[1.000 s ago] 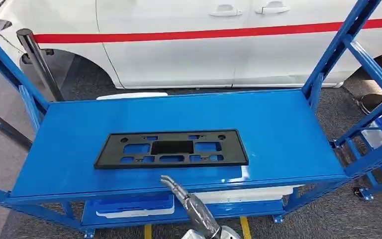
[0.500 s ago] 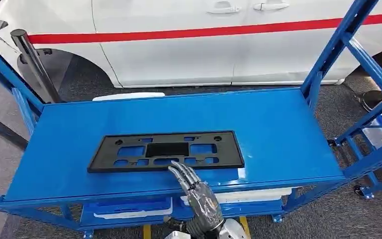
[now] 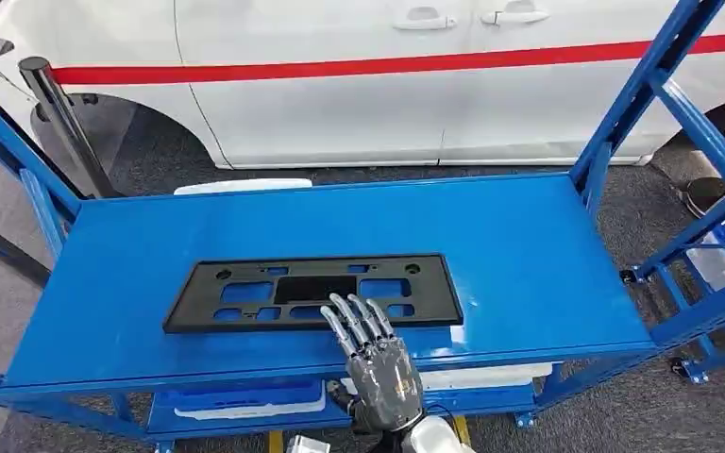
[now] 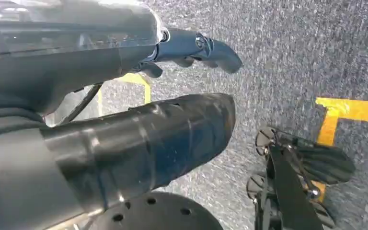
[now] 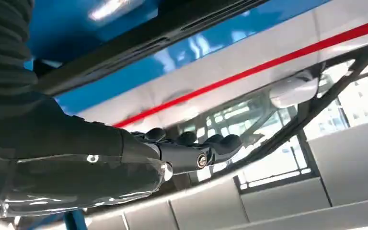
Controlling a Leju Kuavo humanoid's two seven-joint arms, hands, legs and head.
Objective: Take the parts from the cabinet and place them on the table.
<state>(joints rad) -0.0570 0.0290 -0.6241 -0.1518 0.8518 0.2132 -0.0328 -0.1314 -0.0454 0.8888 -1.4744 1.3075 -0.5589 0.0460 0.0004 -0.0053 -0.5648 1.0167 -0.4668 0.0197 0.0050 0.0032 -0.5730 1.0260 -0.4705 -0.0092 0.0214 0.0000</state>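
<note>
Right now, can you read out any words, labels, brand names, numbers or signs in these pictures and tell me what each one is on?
There is no readable text in any view.
Flat black plastic panel with cut-outs on the blue metal shelf: no lettering visible.
White car with a red stripe: no badge or number visible.
Yellow floor markings: plain lines, no characters.
Right robot hand: no label visible.
</note>
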